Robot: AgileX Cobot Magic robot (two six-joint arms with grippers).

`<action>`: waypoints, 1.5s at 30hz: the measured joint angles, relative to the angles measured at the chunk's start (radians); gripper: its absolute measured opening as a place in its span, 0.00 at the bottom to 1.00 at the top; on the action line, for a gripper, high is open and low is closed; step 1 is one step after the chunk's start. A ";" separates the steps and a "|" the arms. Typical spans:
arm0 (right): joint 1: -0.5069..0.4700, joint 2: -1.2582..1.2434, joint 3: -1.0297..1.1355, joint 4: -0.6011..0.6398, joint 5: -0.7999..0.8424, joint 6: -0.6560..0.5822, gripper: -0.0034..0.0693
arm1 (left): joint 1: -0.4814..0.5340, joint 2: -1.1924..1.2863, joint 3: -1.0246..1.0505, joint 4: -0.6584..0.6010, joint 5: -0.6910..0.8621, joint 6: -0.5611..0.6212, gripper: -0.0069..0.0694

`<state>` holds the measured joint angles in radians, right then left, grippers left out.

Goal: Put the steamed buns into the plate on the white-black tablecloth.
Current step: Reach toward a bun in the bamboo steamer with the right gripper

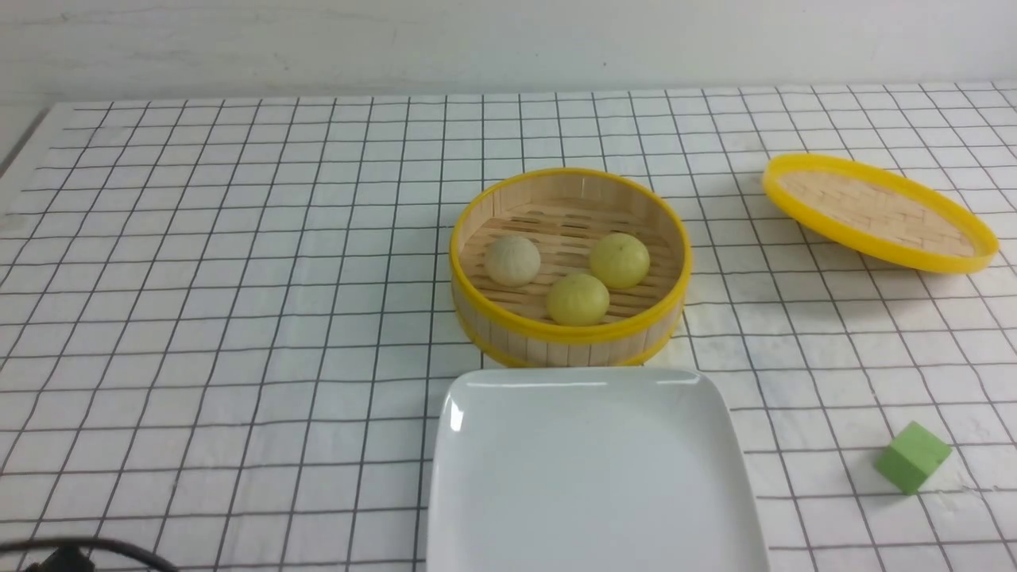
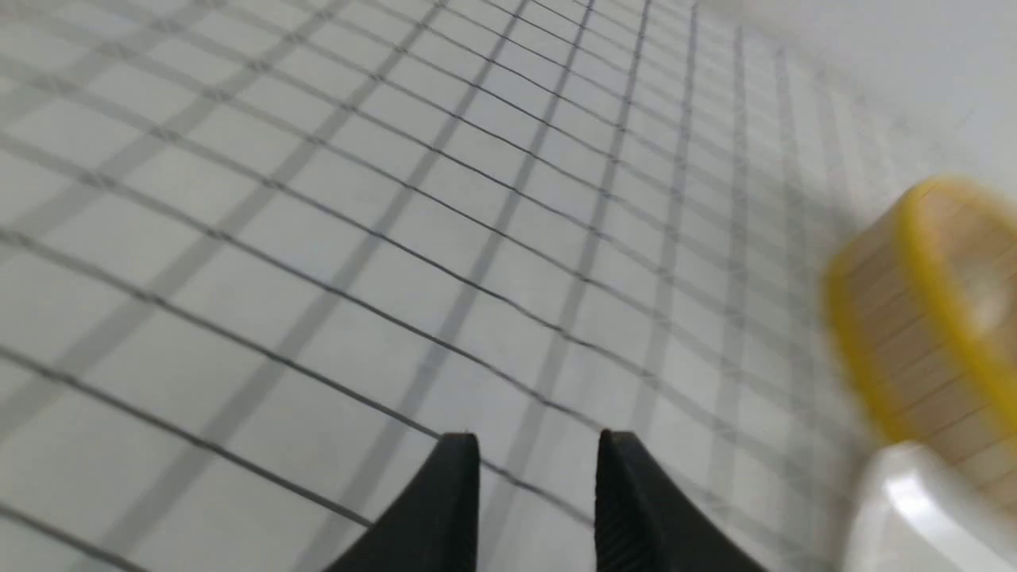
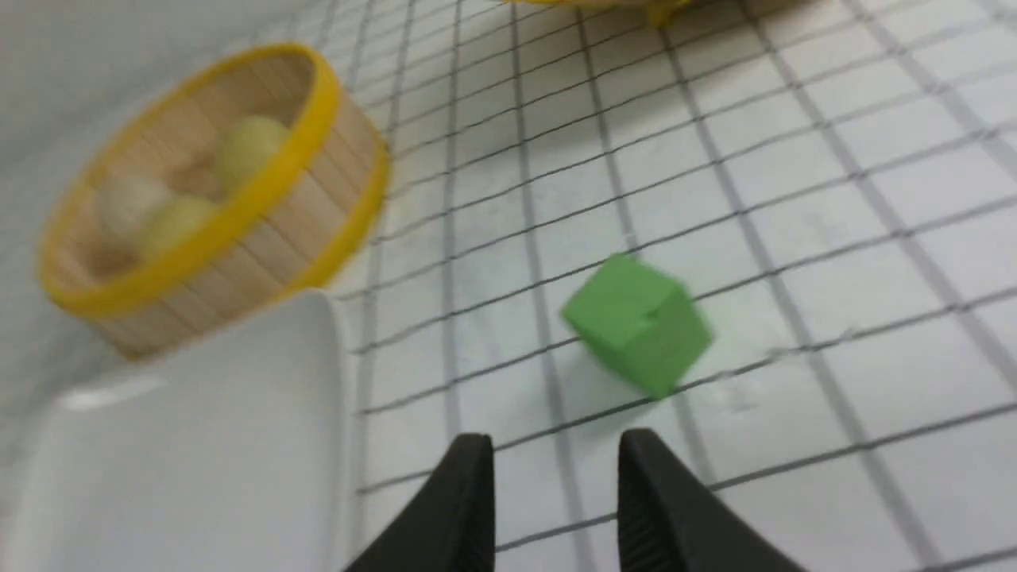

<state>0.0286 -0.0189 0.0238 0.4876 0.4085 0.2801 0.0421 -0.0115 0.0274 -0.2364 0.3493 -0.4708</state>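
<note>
Three steamed buns (image 1: pixel 578 299) sit inside one bamboo steamer (image 1: pixel 568 342), behind one bare white plate (image 1: pixel 592 469) on the checked tablecloth (image 1: pixel 199 318). One lid (image 1: pixel 882 208) and one green cube (image 1: pixel 912 457) lie right; open cloth stretches left. The left claw (image 2: pixel 539 437) and right claw (image 3: pixel 562 437) stand open, empty.
</note>
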 joint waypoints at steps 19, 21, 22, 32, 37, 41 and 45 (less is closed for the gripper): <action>0.000 0.055 -0.289 0.177 -0.066 -0.248 0.13 | 0.000 0.017 -0.252 -0.286 -0.159 0.059 0.20; 0.000 0.131 -0.401 0.080 -0.023 -0.326 0.05 | 0.000 0.080 -0.355 -0.258 -0.062 0.153 0.13; 0.000 0.142 -0.411 0.070 -0.014 -0.336 0.04 | 0.000 0.089 -0.365 -0.258 -0.062 0.161 0.12; 0.000 0.799 -0.707 -0.304 0.656 -0.251 0.05 | 0.000 0.728 -0.644 -0.163 0.701 0.313 0.09; 0.018 1.026 -0.791 -0.041 0.603 -0.466 0.11 | 0.000 0.906 -0.691 -0.167 0.710 0.399 0.10; 0.127 1.203 -0.877 0.123 0.591 -0.682 0.23 | 0.000 0.964 -0.698 -0.169 0.701 0.434 0.12; 0.251 1.368 -1.009 0.090 0.546 -0.685 0.35 | 0.000 0.980 -0.698 -0.169 0.691 0.439 0.15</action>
<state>0.2800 1.3490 -0.9848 0.5780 0.9544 -0.4045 0.0421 0.9682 -0.6706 -0.4058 1.0398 -0.0316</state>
